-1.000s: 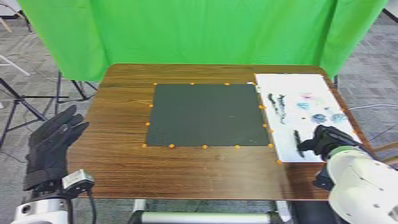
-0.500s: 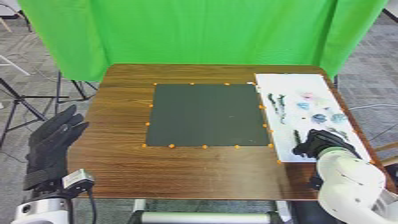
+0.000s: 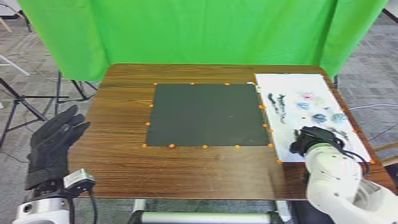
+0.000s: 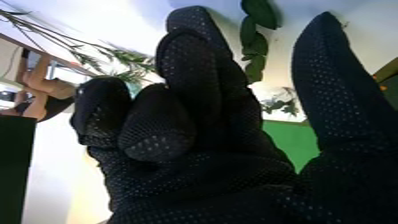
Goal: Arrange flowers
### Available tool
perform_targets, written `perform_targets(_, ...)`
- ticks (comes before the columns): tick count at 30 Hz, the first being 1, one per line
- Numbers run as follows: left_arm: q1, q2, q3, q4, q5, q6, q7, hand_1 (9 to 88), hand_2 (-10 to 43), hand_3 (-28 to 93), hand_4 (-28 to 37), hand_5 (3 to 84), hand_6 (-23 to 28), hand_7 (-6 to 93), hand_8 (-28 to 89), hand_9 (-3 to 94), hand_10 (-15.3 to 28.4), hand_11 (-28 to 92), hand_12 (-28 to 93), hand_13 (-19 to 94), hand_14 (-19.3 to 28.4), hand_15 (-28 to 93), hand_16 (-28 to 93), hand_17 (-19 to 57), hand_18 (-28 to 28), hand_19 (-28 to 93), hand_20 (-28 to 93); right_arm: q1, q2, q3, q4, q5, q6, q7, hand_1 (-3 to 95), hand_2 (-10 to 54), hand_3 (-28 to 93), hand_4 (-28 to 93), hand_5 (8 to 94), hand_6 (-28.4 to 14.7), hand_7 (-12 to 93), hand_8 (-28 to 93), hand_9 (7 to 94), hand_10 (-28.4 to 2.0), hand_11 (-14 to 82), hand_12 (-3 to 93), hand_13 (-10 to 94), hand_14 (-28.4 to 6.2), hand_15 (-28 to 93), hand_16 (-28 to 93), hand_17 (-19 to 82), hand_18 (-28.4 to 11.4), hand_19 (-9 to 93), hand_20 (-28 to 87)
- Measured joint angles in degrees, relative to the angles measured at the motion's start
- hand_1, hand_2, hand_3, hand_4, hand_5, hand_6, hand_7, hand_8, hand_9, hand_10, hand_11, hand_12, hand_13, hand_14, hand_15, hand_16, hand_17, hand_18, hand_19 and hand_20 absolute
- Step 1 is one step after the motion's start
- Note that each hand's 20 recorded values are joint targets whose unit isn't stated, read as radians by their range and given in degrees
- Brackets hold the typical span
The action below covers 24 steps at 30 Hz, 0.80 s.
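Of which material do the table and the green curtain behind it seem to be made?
The table: wood or a wood-look laminate, lightly glossy, judging by its streaky brown grain. The green curtain: probably matte cloth, since it hangs in soft folds.

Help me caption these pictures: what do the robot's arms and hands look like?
The left arm and right arm are white, the right one rounded and smooth. The left hand and right hand wear black fabric gloves; the right one's is flecked with small pale dots. A small pale box sits at the left wrist.
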Motion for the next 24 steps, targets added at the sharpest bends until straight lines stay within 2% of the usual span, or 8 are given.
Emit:
perform_targets(15, 0.0, -0.67, -0.59, 0.0, 0.51, -0.44, -0.41, 25.9, 5.0, 83, -19.8, 38.8, 9.6, 16.1, -11, 32.6, 19.0, 35, 5, 21, 25.9, 61, -17, -9.5, 20.5, 58, 1, 0.5, -2.5, 1.0, 1.4, -0.2, -1.0, 0.0, 35.1, 2.0, 73, -21, 71.4, -7.5, 40, -9, 73.4, -17.9, 59.9, 31.1, 79, -7.6, 82, 26, 52, -23.2, 93, 26)
perform_targets(17, 0.0, -0.76, -0.62, 0.0, 0.63, -0.55, -0.52, 25.9, 5.0, 83, -19.8, 38.8, 9.6, 16.1, -11, 32.6, 19.0, 35, 5, 21, 25.9, 61, -17, -9.5, 20.5, 58, 1, 0.6, -2.7, 1.0, 1.6, -0.3, -1.0, 0.0, 37.8, 0.7, 73, -24, 71.7, -6.6, 40, 6, 74.5, -17.3, 59.7, 31.3, 80, -7.1, 82, 25, 52, -23.3, 93, 26)
perform_targets(18, 0.0, -0.8, -0.62, 0.0, 0.69, -0.59, -0.56, 25.9, 5.1, 83, -19.8, 38.8, 9.7, 16.1, -11, 32.6, 19.0, 35, 5, 21, 25.9, 61, -17, -9.5, 20.5, 58, 1, 0.6, -2.8, 1.0, 1.7, -0.5, -1.1, -0.1, 39.1, 0.3, 73, -24, 72.1, -6.3, 40, 10, 75.0, -17.1, 59.6, 31.3, 80, -6.9, 82, 25, 52, -23.3, 93, 27)
perform_targets(24, 0.0, -0.96, -0.66, 0.01, 0.89, -0.73, -0.75, 25.9, 5.2, 83, -19.8, 38.8, 9.7, 16.1, -11, 32.6, 19.0, 35, 5, 21, 25.9, 61, -17, -9.5, 20.6, 58, 1, 0.6, -3.9, 1.0, 2.2, -1.1, -1.3, -1.3, 45.6, -1.4, 72, -26, 75.0, -4.9, 40, 16, 78.0, -15.6, 59.4, 31.2, 82, -6.4, 82, 25, 53, -23.2, 93, 28)
